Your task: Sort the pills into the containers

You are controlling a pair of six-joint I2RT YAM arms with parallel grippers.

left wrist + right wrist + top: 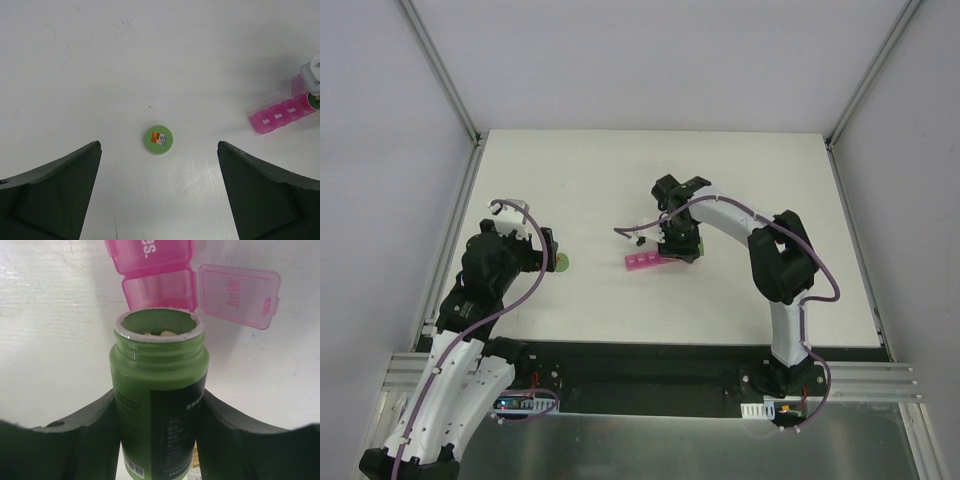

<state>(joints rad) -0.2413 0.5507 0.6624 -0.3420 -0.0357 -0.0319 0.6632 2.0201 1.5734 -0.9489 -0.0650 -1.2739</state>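
The right gripper [678, 248] pinches an uncapped green bottle [157, 370], its mouth near an open compartment of the pink containers [645, 263] in the middle of the white table [740, 180]. The left gripper [159, 147], spread wide, hangs above a small green cap [158, 139] toward the left edge. Grey walls [620, 60] surround it.

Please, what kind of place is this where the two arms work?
Probably a robotics lab test cell: a white table framed by aluminium rails and blank panels, two robot arms bolted at its near edge, and a pink pill organizer with a green pill bottle as props.

Pink containers [277, 119], one compartment open
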